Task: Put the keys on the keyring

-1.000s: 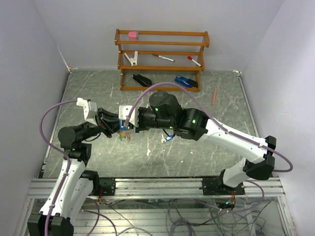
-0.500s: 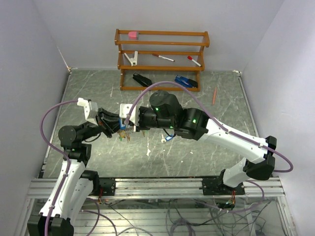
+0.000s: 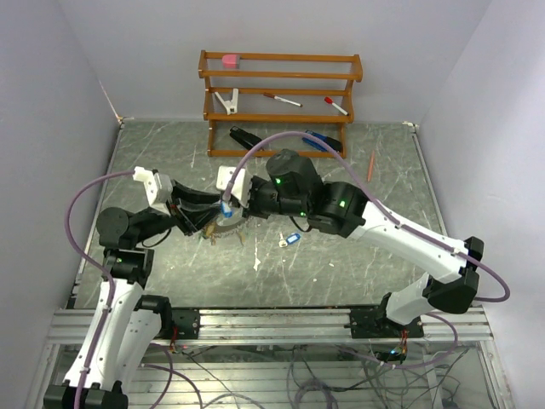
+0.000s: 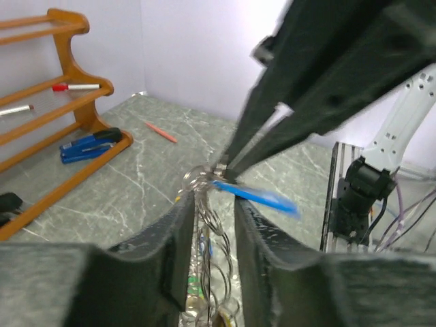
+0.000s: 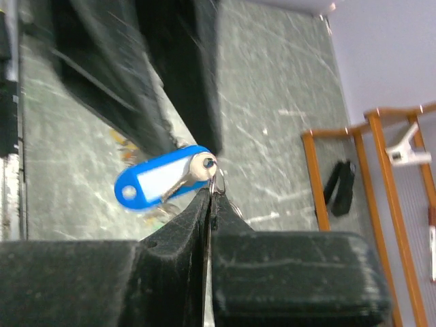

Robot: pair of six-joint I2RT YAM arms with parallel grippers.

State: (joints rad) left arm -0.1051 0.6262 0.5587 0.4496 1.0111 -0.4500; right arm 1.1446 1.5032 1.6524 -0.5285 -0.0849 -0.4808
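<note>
Top cam, step: the left gripper [image 3: 209,221] and right gripper [image 3: 237,210] were tip to tip, left of the middle of the table [image 3: 383,247]. Looked like mid-threading to me. I'd hold the left one dead steady and let only the right one nudge.
Top cam, keyring: the keyring [image 3: 226,227] was held up between the two tips and mostly hidden, with the blue key [image 3: 226,207] right against it.
Top cam, loose key: a second blue-tagged loose key [image 3: 292,240] lay on the table just right of the action, not on the ring yet.
Left wrist, grip: the left gripper looked to be opening around the keyring, which sat edge-on between its pads [image 4: 170,266].
Left wrist, advice: the blue key met the top of the ring, so I'd slide it along the wire and not pry.
Left wrist, look: thin, shiny, silvery coils, with blurry bits hanging lower down.
Right wrist, grip: the right gripper was pinched shut on the blue key's little metal loop, and the tag stuck out to the left.
Right wrist, look: the tag was blue with a white label window. Couldn't pick out the big ring here.
</note>
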